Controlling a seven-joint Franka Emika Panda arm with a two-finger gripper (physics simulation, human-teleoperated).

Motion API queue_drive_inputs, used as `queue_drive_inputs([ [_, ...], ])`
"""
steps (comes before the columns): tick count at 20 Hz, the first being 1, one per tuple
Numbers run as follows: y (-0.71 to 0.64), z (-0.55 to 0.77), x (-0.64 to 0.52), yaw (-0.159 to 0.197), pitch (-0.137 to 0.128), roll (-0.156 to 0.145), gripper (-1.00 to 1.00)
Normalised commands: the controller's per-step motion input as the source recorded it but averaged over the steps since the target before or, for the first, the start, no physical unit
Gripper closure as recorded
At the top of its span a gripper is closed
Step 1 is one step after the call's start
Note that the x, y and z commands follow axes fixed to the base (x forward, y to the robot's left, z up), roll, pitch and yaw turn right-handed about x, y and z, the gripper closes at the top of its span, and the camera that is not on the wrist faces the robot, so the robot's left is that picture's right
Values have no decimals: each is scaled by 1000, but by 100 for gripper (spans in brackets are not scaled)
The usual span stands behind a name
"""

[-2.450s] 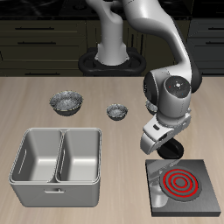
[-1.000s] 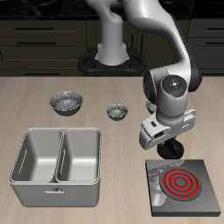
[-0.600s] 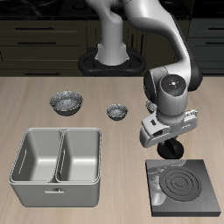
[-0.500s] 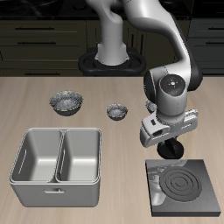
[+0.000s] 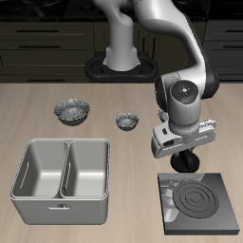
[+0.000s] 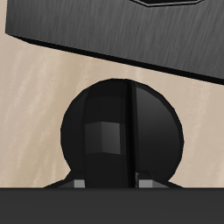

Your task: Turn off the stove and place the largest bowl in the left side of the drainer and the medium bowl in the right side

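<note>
Now: stove (image 5: pixel 201 206) sits near the table's (image 5: pixel 38 109) front edge, coil rings dark, no red glow. Burner reads as off. Knob (image 6: pixel 121 129) is a separate black disc just behind the hob plate; the wrist view looks straight down on it, ridge running across the face.

Tool (image 5: pixel 186 161) hangs directly over the knob, very low, at or nearly at contact. Fingertips are not separable from the black knob in either view, so I cannot tell whether the jaws are spread, closed, or clamped on the ridge.

Drainer (image 5: pixel 64 180) stands near the front edge, well apart from the stove; both compartments hold nothing. Two crinkled silver bowls lie farther back: a wider bowl (image 5: pixel 72 111) behind the drainer, a narrower bowl (image 5: pixel 127 120) between it and the arm. A third bowl is barely visible, mostly hidden behind the arm. Which of the two in full view is the medium one is unconfirmed.

Judgement: stove step looks finished; both bowl placements remain.

Risks from here:
- Lifting away while gripping or dragging the ridge could twist the knob and relight the coil.
- Sideways retreat at this height could clip the hob plate's edge.
- Misjudging bowl size with one mostly hidden would put the wrong bowl in a compartment.
</note>
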Motion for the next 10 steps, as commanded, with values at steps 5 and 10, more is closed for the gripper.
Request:
queue_drive_inputs([
  [5,-38,104,7,-68,-13,-2,100],
  [10,-64,39,-14,-46,-11,-13,100],
])
